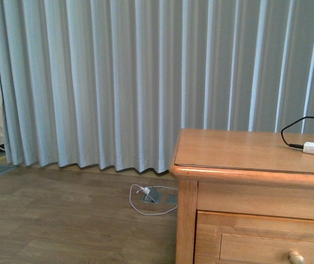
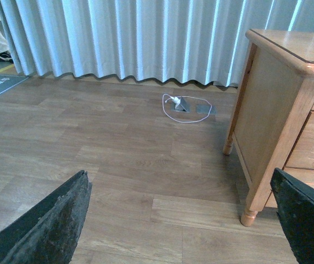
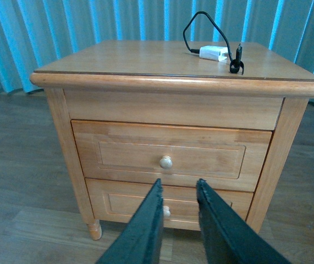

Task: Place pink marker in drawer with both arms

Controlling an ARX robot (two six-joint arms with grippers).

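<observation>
Start step: drawer (image 3: 170, 157) shut, pink marker not seen. Right gripper (image 3: 177, 190) in front of drawer knob (image 3: 166, 161), nearly closed, empty. Left gripper (image 2: 181, 212) wide open, empty. Next: grab knob, pull.

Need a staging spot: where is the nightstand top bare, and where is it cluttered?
The nightstand top is bare across the left and centre of its front and the whole side away from the white plug block. The clutter sits right of centre, reaching near the front edge: the plug block and its black cable, whose loose end lies beside it.
</observation>
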